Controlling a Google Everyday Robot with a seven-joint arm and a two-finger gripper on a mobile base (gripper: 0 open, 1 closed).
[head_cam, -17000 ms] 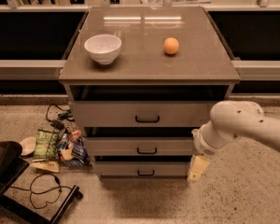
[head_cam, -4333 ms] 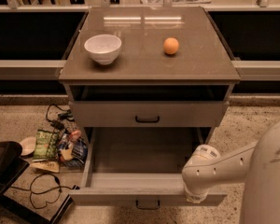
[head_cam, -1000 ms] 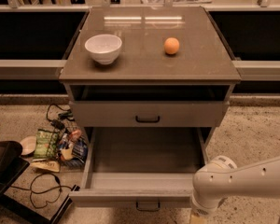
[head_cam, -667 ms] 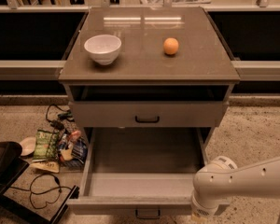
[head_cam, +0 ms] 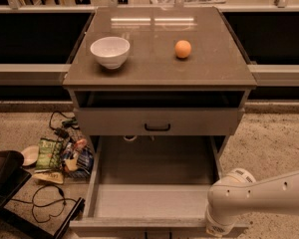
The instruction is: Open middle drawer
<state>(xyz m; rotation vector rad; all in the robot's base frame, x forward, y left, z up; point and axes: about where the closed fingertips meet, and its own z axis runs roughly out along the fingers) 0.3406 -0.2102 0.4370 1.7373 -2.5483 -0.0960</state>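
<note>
Reaches in low from the right with a white arm (head_cam: 269,193), bent downward at a rounded joint. Ends in the pincer (head_cam: 215,229) at the bottom edge, mostly cut off; cannot tell its opening. Sits at the front right corner of the middle drawer (head_cam: 154,183), pulled far out under the table (head_cam: 159,71).

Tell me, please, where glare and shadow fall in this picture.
Camera view: light glares in two streaks on the cabinet top; the recess under it is near black; the middle drawer is dim at the back, paler in front; the gripper, at its front right corner, looks bright.
</note>
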